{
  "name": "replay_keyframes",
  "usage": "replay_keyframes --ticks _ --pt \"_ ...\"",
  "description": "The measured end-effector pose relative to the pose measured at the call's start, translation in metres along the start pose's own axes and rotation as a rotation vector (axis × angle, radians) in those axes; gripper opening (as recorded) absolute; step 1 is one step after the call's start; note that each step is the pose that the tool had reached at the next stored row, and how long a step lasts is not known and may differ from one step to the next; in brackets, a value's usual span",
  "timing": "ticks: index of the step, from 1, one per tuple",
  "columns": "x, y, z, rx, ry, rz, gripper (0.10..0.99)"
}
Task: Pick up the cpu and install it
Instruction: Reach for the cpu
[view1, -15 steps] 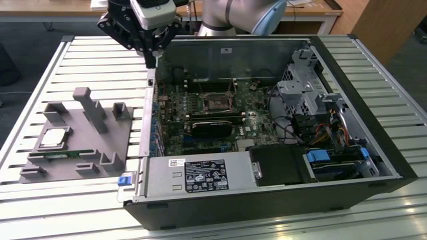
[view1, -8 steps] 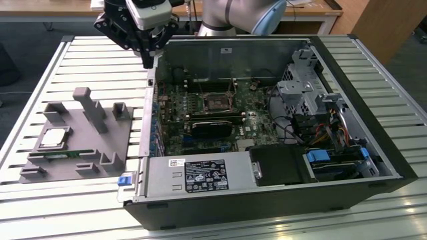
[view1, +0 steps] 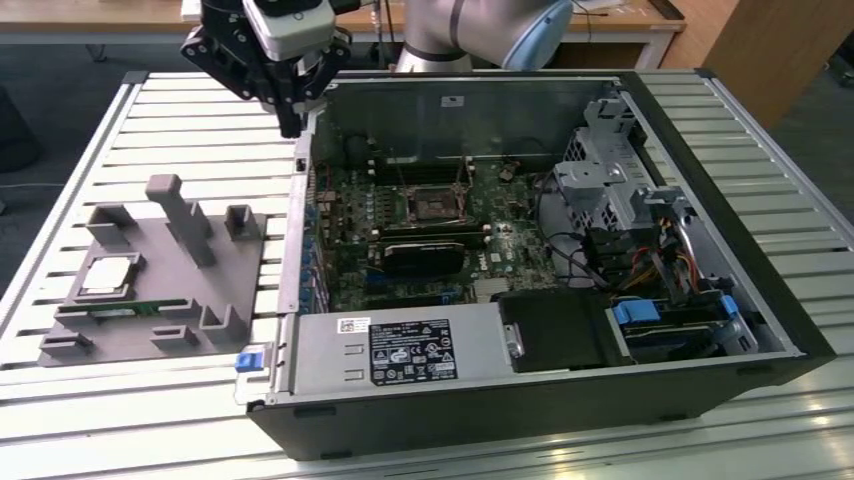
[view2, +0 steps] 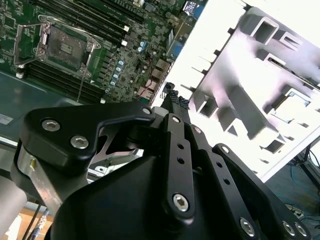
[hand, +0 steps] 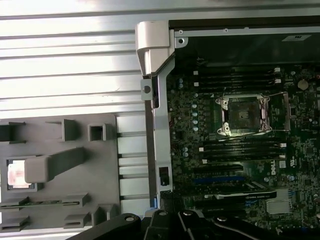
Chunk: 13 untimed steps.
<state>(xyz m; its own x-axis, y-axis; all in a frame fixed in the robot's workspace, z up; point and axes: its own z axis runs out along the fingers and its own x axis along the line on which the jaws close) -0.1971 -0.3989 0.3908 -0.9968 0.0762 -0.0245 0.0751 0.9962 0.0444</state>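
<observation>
Risk: black gripper (view1: 288, 118) hung narrow-clawed, empty, at black metal case's (view1: 467, 420) edge; unopened, it could knock shiny silver square cpu (view1: 107, 277) askew.

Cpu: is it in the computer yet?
Not yet. Nothing looks done: the cpu lies in the grey tray, and the socket stands open, empty. The gripper, shut and holding nothing, hangs above the edge of the case. Picking up and installing are both left.

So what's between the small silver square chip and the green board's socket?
Exterior view: the grey holder's upright post, then the open case's metal side wall.
</observation>
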Motion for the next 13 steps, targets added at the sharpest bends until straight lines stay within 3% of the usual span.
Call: replay_keyframes --ticks 13 --pt "0.0079 -0.0006 0.0001 0.000 0.0001 0.000 0.106"
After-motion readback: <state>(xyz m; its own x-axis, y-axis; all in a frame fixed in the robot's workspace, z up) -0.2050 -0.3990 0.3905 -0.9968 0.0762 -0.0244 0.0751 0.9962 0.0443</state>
